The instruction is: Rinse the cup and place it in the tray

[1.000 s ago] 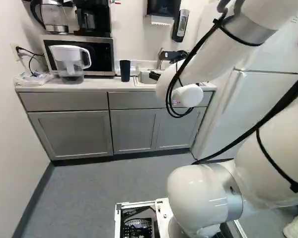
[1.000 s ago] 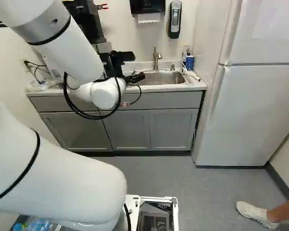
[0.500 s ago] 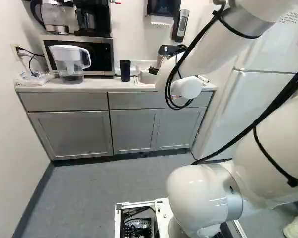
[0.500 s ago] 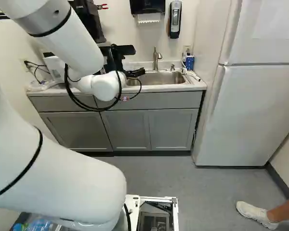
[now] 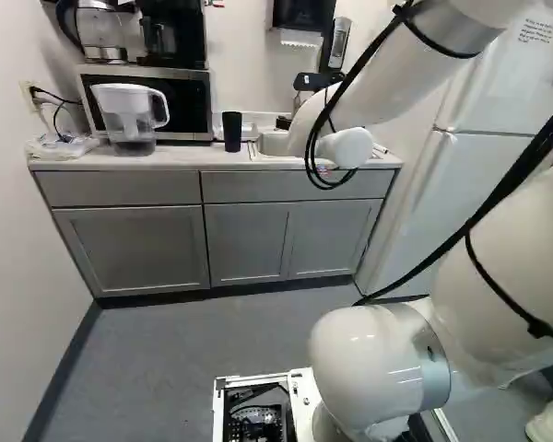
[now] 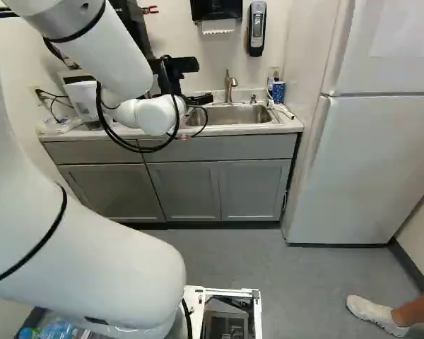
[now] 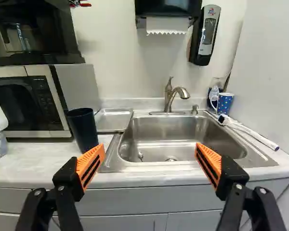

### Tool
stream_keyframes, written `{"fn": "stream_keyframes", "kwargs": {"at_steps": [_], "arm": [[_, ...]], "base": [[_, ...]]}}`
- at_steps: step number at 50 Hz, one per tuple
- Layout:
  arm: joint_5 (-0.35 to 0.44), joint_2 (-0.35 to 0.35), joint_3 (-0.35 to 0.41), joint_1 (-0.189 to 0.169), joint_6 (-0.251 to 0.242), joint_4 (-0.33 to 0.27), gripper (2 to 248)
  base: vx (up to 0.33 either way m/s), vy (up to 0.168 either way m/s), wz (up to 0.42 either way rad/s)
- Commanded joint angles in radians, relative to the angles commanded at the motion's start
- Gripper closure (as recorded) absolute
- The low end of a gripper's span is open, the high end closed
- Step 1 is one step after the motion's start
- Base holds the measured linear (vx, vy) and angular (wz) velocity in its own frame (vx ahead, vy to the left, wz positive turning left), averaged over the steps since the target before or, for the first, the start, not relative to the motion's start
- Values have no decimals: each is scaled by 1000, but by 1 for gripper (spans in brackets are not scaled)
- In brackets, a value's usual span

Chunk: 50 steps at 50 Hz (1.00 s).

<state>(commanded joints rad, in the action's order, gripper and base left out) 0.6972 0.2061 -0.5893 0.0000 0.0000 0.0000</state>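
Arm (image 5: 347,147) rides higher than a second ago. Gripper (image 7: 150,147) wide, empty. Cup (image 7: 82,129) beside tray (image 7: 113,120); grasping likely comes first.

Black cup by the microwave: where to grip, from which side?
I'd pinch the black cup around mid-body, coming level from the counter's front, one finger each side. It stands upright with no visible handle and tall side walls. The microwave and metal tray look likely to crowd an approach from behind.
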Motion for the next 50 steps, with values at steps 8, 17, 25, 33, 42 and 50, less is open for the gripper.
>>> {"fn": "stream_keyframes", "kwargs": {"at_steps": [8,17,25,33,42,50], "arm": [[-21,-9,-25,0,0,0,3],[-44,-18,-53,0,0,0,3],[-65,-26,-77,0,0,0,3],[-86,-32,-100,0,0,0,3],[-107,-38,-124,0,0,0,3],[-125,-43,-145,0,0,0,3]], "base": [[0,0,0],[0,0,0],[0,0,0],[0,0,0],[0,0,0],[0,0,0]]}}
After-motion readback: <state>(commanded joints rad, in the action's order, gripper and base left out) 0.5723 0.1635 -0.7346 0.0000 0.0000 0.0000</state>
